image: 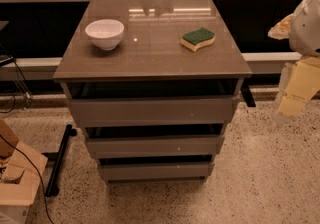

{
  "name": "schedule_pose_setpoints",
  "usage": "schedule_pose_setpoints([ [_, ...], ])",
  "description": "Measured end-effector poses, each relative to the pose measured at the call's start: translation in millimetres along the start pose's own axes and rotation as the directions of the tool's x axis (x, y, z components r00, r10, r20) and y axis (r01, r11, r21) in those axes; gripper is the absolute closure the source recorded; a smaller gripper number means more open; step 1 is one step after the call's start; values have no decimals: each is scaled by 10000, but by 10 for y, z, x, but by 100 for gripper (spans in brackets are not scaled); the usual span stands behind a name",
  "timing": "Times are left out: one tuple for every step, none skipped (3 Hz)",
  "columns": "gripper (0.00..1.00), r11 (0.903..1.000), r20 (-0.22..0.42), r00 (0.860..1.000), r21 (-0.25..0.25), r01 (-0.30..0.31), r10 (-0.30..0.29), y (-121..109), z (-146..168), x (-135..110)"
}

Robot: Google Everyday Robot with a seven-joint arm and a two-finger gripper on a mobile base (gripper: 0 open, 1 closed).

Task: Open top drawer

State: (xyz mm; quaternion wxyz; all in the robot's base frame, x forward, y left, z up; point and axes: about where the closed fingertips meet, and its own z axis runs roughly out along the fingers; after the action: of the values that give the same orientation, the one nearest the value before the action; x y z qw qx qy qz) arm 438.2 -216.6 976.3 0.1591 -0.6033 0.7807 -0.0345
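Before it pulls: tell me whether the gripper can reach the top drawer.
Probably yes: the gripper hangs right of the cabinet, and nothing stands before the top drawer front.

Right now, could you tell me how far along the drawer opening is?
Done: nothing yet; the top drawer is still shut, with a dark gap showing between its front and the countertop. In hand: nothing. The gripper hangs off to the right, apart from the drawer. Left: reaching the top drawer, gripping its front and pulling it open.
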Motion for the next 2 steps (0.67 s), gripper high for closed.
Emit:
schedule_pose_setpoints([
  [0, 10000, 4, 10000, 1, 0, 0, 0, 0, 0],
  [0, 9999, 1021, 9948, 91, -48, 39, 69, 178, -22],
])
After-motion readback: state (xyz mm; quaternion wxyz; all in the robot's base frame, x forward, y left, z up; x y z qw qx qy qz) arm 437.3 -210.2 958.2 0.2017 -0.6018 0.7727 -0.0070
